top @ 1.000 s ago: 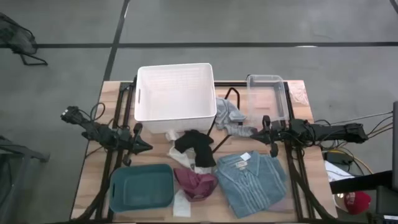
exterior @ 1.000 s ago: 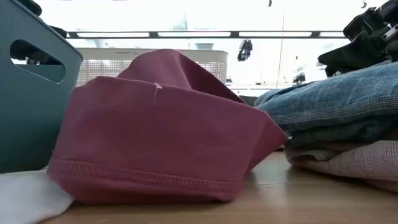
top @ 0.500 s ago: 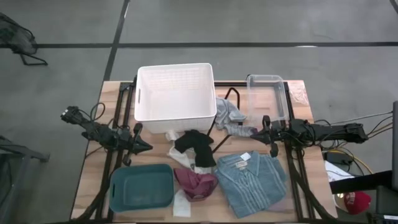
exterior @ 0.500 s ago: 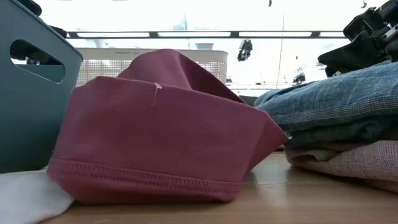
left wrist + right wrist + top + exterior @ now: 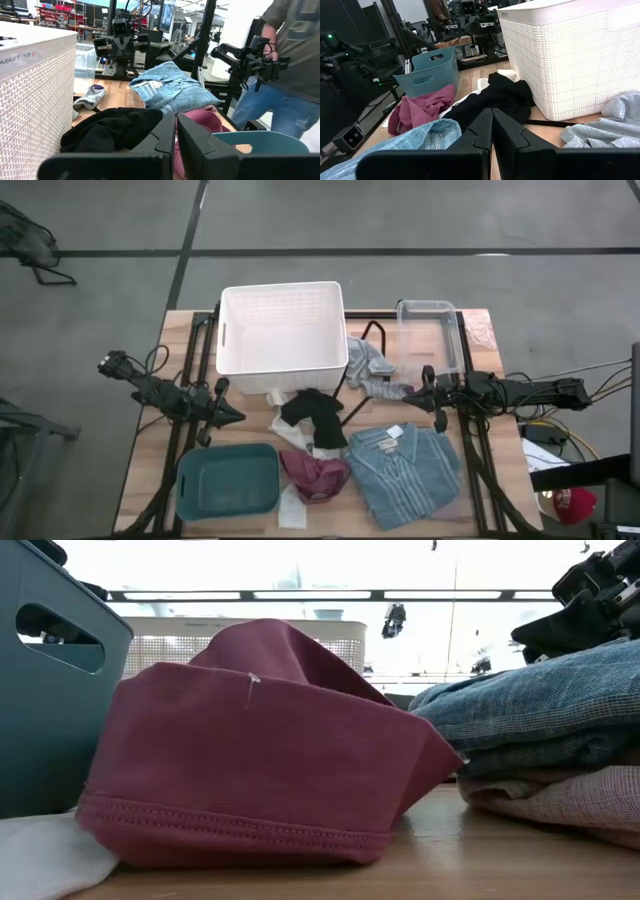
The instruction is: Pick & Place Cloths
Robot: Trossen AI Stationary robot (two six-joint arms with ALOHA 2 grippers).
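Both grippers, left (image 5: 236, 416) and right (image 5: 406, 393), rest with fingers together; part them wide before descending on the black piece (image 5: 312, 415), avoiding the hanger (image 5: 352, 370)

"BASKET 10" label on white basket (image 5: 30, 95) wall

The right gripper (image 5: 492, 131), fingers pressed together, faces a black piece (image 5: 492, 99) between the white basket (image 5: 570, 55) and a maroon piece (image 5: 417, 111).
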